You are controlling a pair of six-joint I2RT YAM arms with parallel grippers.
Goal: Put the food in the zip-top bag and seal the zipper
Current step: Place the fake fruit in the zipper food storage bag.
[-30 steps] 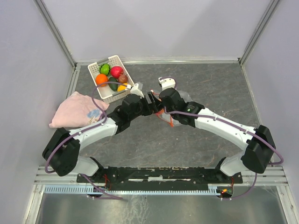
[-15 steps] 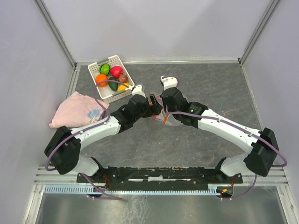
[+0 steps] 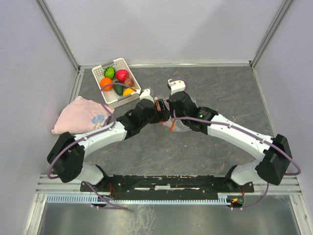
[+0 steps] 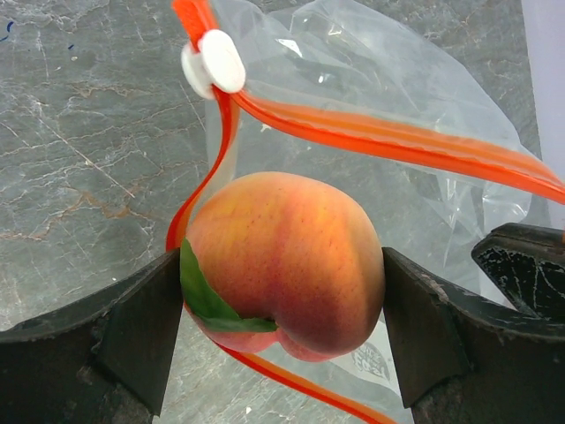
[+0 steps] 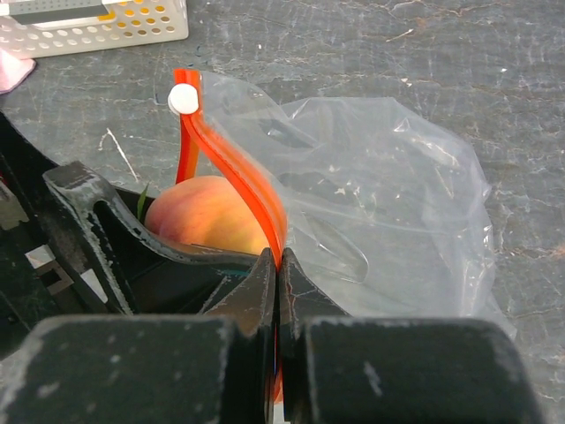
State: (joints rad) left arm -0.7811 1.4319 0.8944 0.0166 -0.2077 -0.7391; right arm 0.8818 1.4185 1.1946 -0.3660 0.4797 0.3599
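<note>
A peach-coloured toy fruit (image 4: 282, 261) with a green leaf is pinched between the wide-set jaws of my left gripper (image 4: 281, 296). It hangs at the open mouth of the clear zip-top bag (image 4: 397, 79), inside the loop of its orange-red zipper (image 4: 388, 141), near the white slider (image 4: 214, 62). My right gripper (image 5: 277, 261) is shut on the zipper strip (image 5: 238, 181) and holds the bag (image 5: 380, 194) up beside the peach (image 5: 207, 221). From above, both grippers (image 3: 157, 108) (image 3: 168, 115) meet mid-table. The other food, including orange (image 3: 105, 82), green (image 3: 109, 72) and red-pink (image 3: 122, 74) pieces, lies in the basket.
The white perforated basket (image 3: 111, 103) stands at the back left, just behind the left arm; its wall (image 5: 97, 26) shows in the right wrist view. A pink cloth (image 3: 80, 113) lies at the left edge. Grey walls enclose the dark marbled table (image 3: 230, 93).
My left gripper has lowered the peach slightly, at the bag's mouth. The right gripper has shifted a little with the bag, still clamped on the zipper.
</note>
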